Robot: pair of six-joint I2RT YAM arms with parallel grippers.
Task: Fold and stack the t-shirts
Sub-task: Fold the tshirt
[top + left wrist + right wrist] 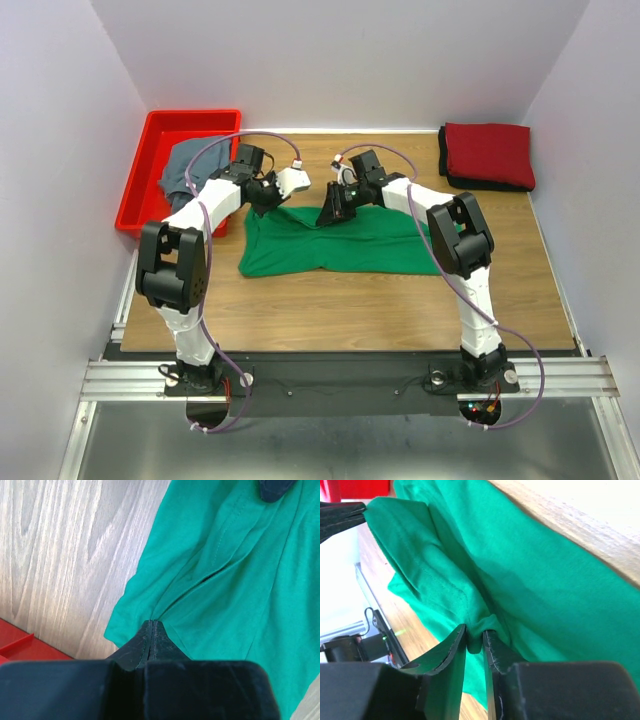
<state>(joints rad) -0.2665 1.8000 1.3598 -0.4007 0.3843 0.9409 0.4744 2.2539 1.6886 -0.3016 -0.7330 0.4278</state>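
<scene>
You have nothing to read here: no text, label, brand, number or sign shows legibly in any of your three views (top, left wrist, right wrist)

One each: green shirt (340,245), red shirt (490,150), grey shirt (185,165), black shirt (490,186), bin (140,175).

Reaching both arms forward, elbows up, tilting left gripper (151,623) and right gripper (475,631) inward, pinching shirt (350,250) with each.

Bright green t-shirt (350,250), dark red t-shirt (490,150), red bin (190,115)
</scene>
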